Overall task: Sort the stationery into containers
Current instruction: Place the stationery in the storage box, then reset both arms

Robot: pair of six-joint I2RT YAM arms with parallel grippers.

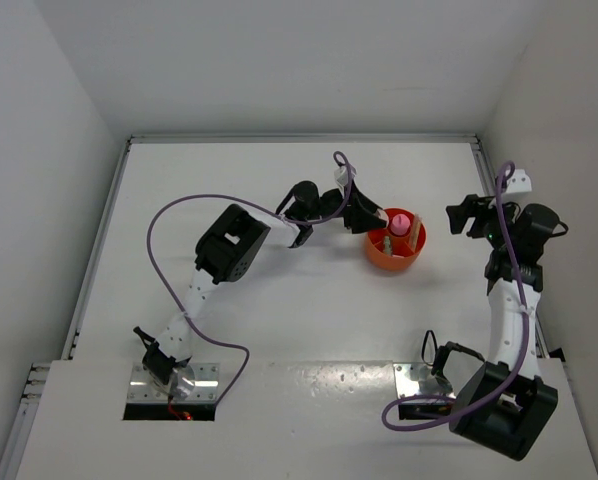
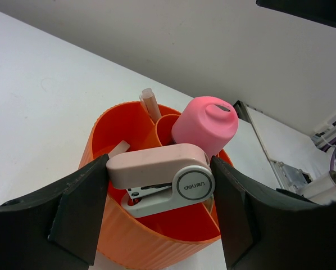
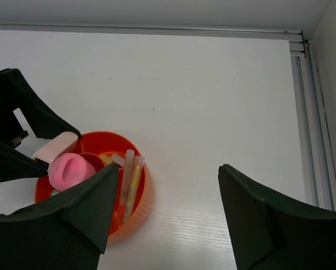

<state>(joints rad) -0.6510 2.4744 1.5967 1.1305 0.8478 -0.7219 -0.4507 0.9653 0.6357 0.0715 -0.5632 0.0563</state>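
Observation:
The round orange cup (image 1: 381, 259) with inner dividers stands right of the table's middle. My left gripper (image 1: 371, 218) is shut on a small pale-pink stapler (image 2: 157, 169) and holds it just over the left compartment of the cup (image 2: 134, 242). A pink-capped tube (image 2: 204, 125) stands upright in the cup's centre. A pale stick (image 2: 151, 104) leans at the right side. In the right wrist view the cup (image 3: 144, 197) holds a pink stick and a yellow stick (image 3: 130, 180) side by side. My right gripper (image 3: 168, 197) is open and empty, right of the cup.
White walls close the table at the back and on both sides. A metal rail (image 3: 308, 112) runs along the right edge. My right arm (image 1: 509, 290) stands upright near the right wall.

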